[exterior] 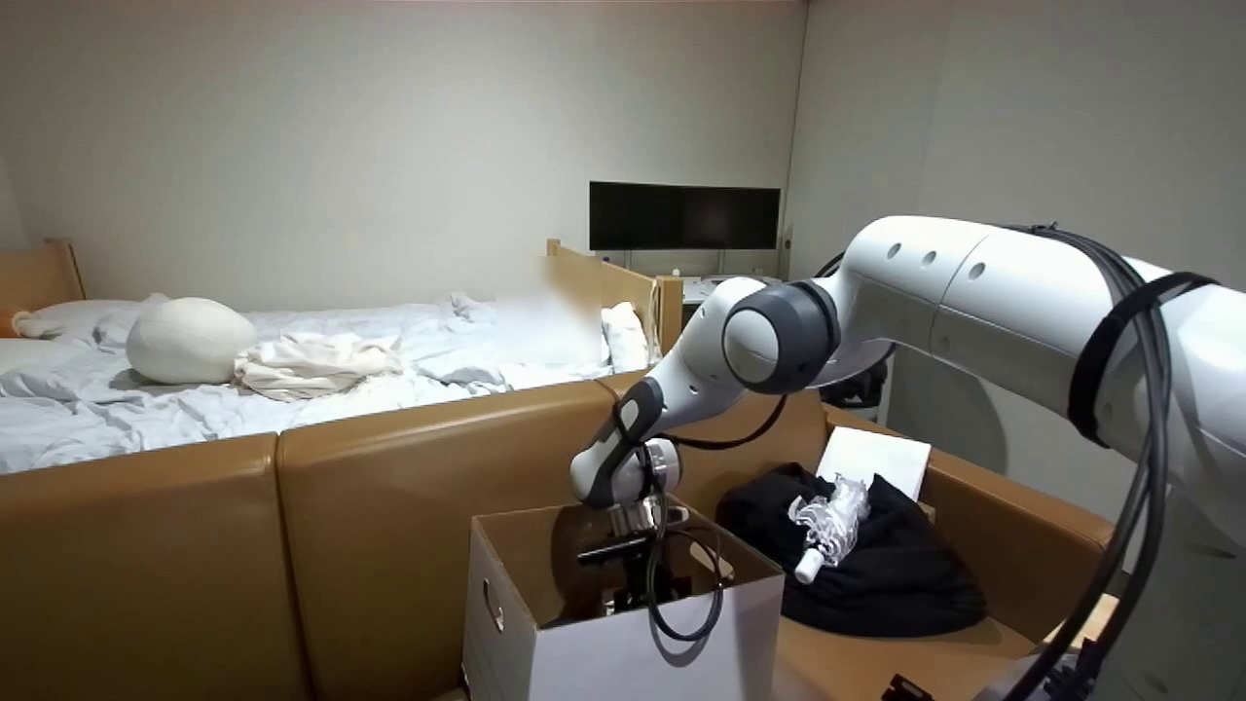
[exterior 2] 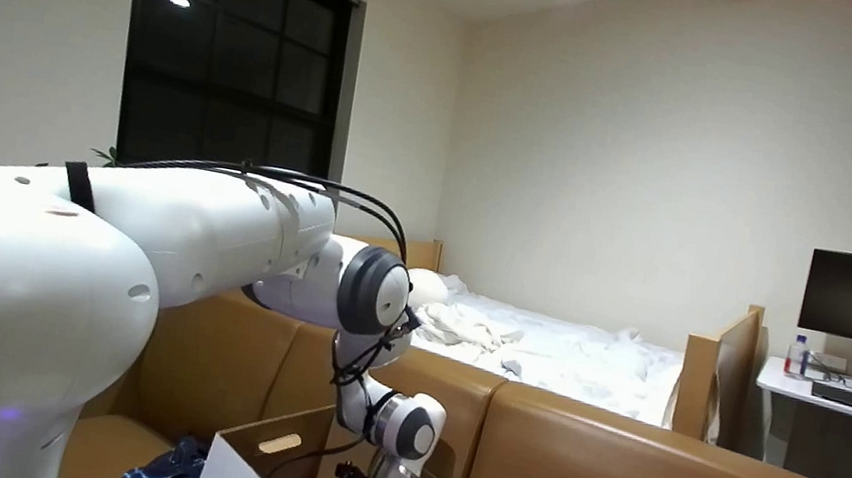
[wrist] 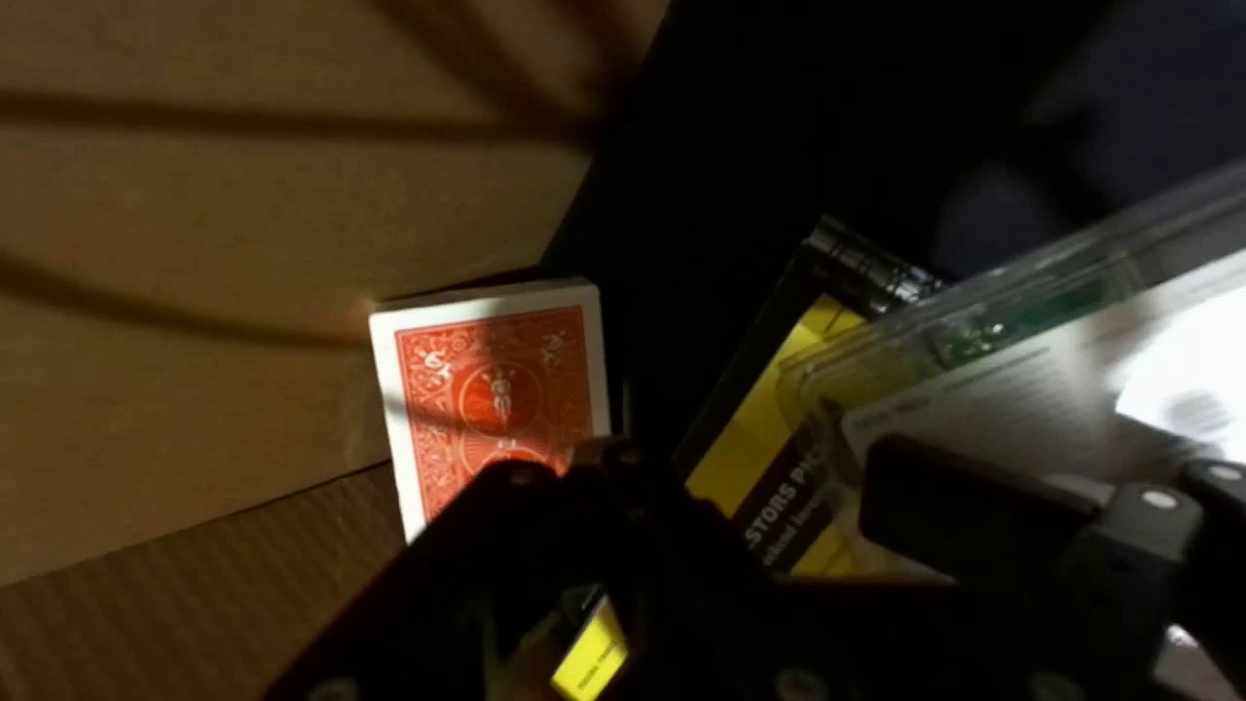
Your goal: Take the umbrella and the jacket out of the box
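Lower right in an exterior view, beside the box point(exterior: 599, 667), the umbrella point(exterior: 835, 521) rests on the jacket point(exterior: 896, 579): we expect it light, slick, best held by its handle point(exterior: 809, 565), the jacket soft, best pinched; the gripper point(exterior: 640, 584) is half open; whether it is closing, we cannot tell.

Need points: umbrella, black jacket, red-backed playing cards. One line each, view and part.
Umbrella point(exterior: 835, 521): in an exterior view, on its clear bunched canopy.
Black jacket point(exterior: 896, 584): in an exterior view, on fabric beside the umbrella.
Red-backed playing cards point(wrist: 494, 385): in the wrist view, on the top card's red back.
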You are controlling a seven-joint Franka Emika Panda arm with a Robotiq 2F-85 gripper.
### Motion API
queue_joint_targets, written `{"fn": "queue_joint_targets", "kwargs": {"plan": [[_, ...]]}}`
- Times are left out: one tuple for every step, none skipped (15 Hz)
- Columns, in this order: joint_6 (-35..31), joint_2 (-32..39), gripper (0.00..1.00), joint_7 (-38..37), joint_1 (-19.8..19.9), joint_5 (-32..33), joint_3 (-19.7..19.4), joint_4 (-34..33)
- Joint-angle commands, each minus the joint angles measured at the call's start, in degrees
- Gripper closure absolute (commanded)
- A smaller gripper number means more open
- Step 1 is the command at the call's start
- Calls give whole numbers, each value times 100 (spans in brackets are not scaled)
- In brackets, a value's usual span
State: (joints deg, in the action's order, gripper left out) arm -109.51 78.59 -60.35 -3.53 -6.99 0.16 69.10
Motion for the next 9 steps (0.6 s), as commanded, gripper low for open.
{"fn": "queue_joint_targets", "kwargs": {"plan": [[-266, -58, 76, 742, 55, 79, 191, 258], [-212, -35, 37, 898, 54, 86, 226, 219], [-197, -28, 39, 1017, 49, 83, 249, 215], [-183, -31, 38, 1111, 40, 77, 259, 223], [-201, -56, 32, 1205, 36, 77, 272, 263], [-224, -62, 27, 1286, 33, 74, 277, 284], [-269, -76, 19, 1356, 28, 70, 274, 302], [-296, -76, 14, 1444, 33, 64, 274, 306], [-275, -74, 8, 1516, 40, 58, 275, 290]]}}
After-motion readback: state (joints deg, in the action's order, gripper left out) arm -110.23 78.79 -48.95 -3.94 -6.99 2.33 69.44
